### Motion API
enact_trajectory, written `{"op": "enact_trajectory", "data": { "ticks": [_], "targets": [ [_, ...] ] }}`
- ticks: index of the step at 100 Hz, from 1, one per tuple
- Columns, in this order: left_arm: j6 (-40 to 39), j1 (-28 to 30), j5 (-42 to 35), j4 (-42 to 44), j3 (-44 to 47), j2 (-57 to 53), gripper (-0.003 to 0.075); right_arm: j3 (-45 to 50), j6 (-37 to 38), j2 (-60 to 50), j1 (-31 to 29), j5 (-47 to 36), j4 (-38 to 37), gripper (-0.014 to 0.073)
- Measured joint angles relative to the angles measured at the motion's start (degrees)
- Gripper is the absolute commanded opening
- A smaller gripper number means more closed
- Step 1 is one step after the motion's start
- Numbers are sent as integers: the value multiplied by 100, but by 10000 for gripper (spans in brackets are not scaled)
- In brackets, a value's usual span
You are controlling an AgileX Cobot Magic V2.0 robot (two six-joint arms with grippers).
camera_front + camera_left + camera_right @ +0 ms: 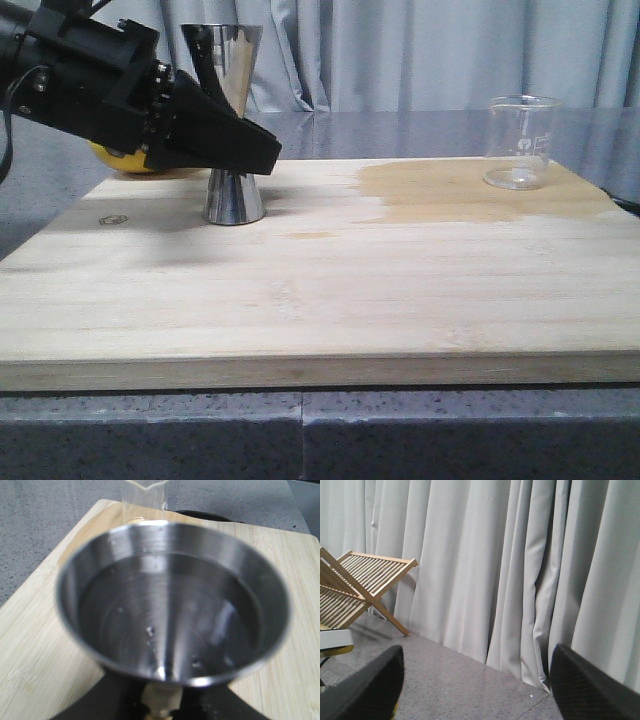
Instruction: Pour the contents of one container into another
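Looking forward over the table, I see a pale wooden board (320, 290) lying on a grey speckled counter (300, 435), with grey-white curtains (420, 50) hanging behind. A darker damp-looking patch (470, 190) stains the board's far right part, and a small printed mark (112, 218) sits near its left edge.

I count one steel jigger (232, 130), standing upright on the board's far left, and one clear glass beaker (521, 142), upright on the damp patch at the far right, well apart from the jigger. My left gripper (235, 150) reaches in from the left at the jigger's waist; its dark fingers hide the waist, and they clamp it. Something yellow (125, 160) peeks out behind that arm.

My left wrist camera gives what the front one cannot: a look straight down into the jigger's upper cup (172, 605), where clear liquid lies with a few tiny bubbles, and the beaker's base (145, 500) appears beyond its rim.

Only the right wrist camera shows the right gripper (475, 690), its two fingers spread wide with nothing between them, facing the curtains. It also shows one slatted wooden rack (360, 587) standing on the counter.
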Motion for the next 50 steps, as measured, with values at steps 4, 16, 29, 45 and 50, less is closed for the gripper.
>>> {"op": "enact_trajectory", "data": {
  "ticks": [4,16,29,45,50],
  "targets": [
    [0,0,0,0,0,0,-1,0,0,0,0,0,0,544],
    [0,0,0,0,0,0,-1,0,0,0,0,0,0,544],
    [0,0,0,0,0,0,-1,0,0,0,0,0,0,544],
    [8,0,-10,-11,0,25,-1,0,0,0,0,0,0,544],
    [14,0,-21,-36,0,36,-1,0,0,0,0,0,0,544]
  ]
}}
